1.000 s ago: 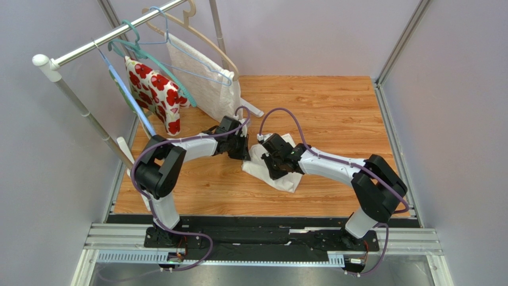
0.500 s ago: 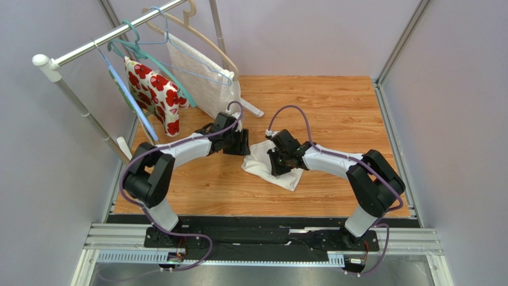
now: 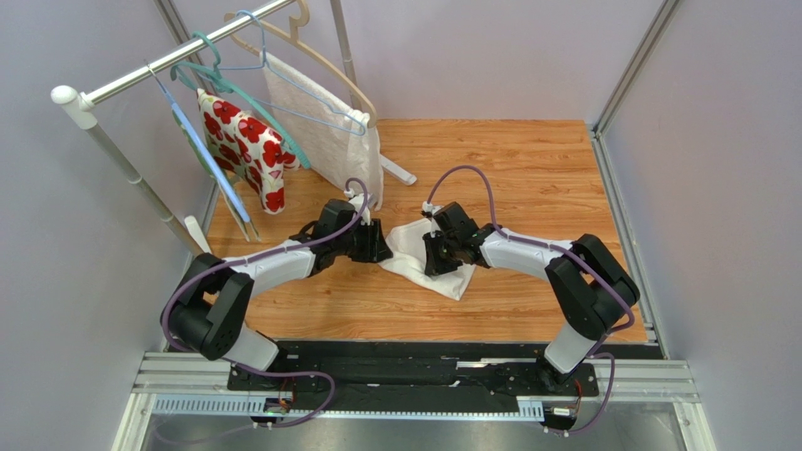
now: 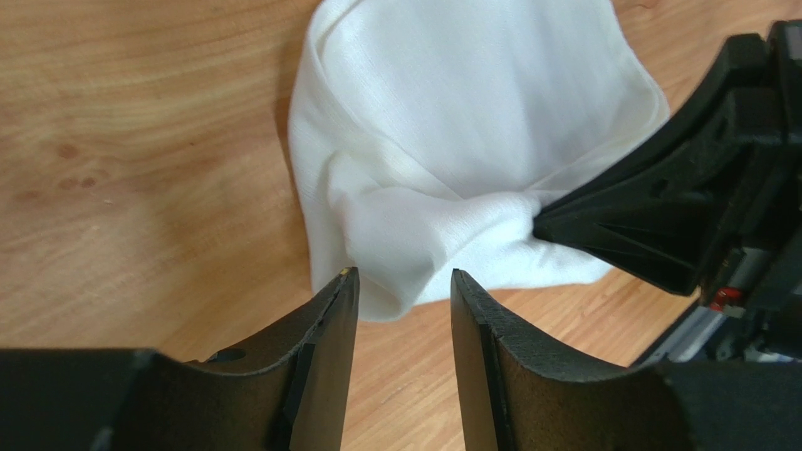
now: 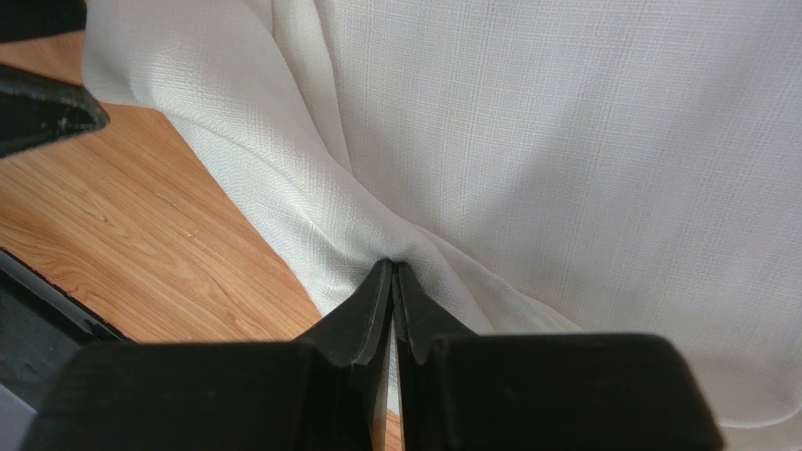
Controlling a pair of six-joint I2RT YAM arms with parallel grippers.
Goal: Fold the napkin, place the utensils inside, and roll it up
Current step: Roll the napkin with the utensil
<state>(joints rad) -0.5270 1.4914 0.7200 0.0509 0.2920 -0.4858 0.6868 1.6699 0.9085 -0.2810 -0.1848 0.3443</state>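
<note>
The off-white napkin [image 3: 407, 254] lies bunched on the wooden table; it also shows in the left wrist view [image 4: 452, 122] and the right wrist view [image 5: 565, 141]. My right gripper [image 3: 435, 256] is shut on a pinched fold of the napkin [image 5: 392, 263] near its middle. My left gripper [image 3: 376, 250] is open and empty, low over the table just left of the napkin's edge [image 4: 400, 287]. The right gripper shows in the left wrist view [image 4: 659, 225]. No utensils are in view.
A clothes rack [image 3: 141, 75] stands at the back left with a red-flowered cloth [image 3: 247, 146] and a textured white cloth on a hanger [image 3: 325, 127]. Grey walls enclose the table [image 3: 527, 160] on three sides.
My left gripper has risen slightly, still at the napkin's left edge. My right gripper has barely moved, still pinching the napkin.
</note>
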